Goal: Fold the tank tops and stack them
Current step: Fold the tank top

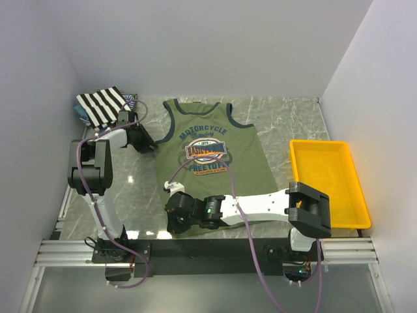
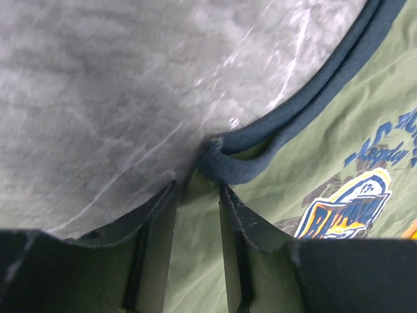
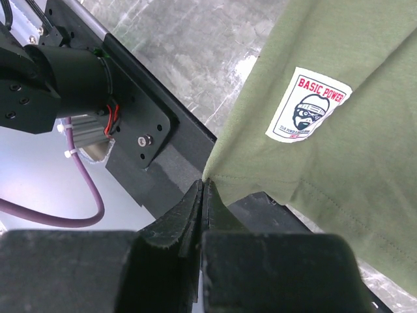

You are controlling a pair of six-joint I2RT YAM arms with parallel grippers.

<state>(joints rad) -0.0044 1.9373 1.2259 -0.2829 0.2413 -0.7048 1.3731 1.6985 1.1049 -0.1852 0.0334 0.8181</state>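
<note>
R jaws, low at the near edge of the counter (image 1: 287, 124), are pressed together on the near-left hem corner of the olive tank top (image 1: 208, 156). In the R wrist view a black mount plate (image 3: 140, 140) shows behind that corner. A white "BASIC POWER" patch (image 3: 307, 104) sits on the cloth near the pinch.

The top lies face up mid-counter, neck to the far side, chest print (image 1: 205, 150) showing. L jaws are at its left armhole, slightly spread (narrow gap, olive cloth visible between them). The navy trim (image 2: 313, 98) curls up just at their tips.

The striped top (image 1: 101, 105) is in the far-left corner, w/ blue patterned cloth (image 1: 130, 100) peeking out beside it. The yellow tray (image 1: 329, 189) stands at the right, apart from the shirt.
</note>
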